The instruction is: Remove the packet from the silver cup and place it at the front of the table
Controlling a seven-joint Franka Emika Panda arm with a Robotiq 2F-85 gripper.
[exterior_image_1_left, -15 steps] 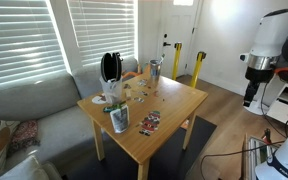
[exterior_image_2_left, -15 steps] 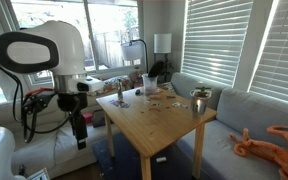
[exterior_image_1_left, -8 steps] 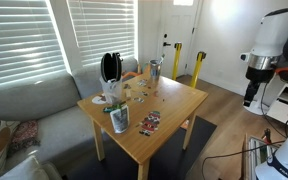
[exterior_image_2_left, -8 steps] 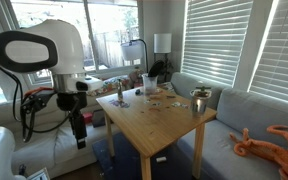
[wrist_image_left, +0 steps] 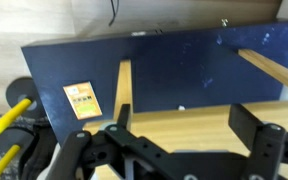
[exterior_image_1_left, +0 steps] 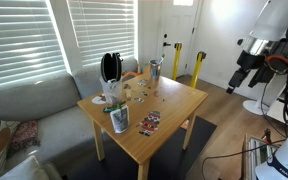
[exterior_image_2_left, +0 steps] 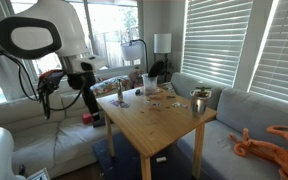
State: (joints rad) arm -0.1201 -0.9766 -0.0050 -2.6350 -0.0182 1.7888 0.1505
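**Wrist view.** Nearest the camera, the black two-fingered Robotiq gripper is shown with its jaws spread wide and nothing held between them. Just beyond it, a pale edge of the square light-wood table is seen, with two straight wooden legs standing on a dark blue rug. A small orange-and-white card lies on the rug, and a yellow bar is cut off at the side of the picture.

**Exterior views.** The gripper is carried off the table in both exterior views, tilted downward. In one it appears well apart from the table, in the other just beside a corner. Its jaws are too small to be judged here.

The silver metal cup stands upright near the table edge on the sofa side. The packet is seen sticking out of the cup's mouth, pale with some green. Close beside the cup, in an exterior view, a small flat colourful item lies on the table top.

Farther across the table, several small objects are scattered, too small to be told apart. At the far end, a tall clear plastic container and a black looped object are placed.

Behind the table, a grey sofa and white slatted window blinds are shown.
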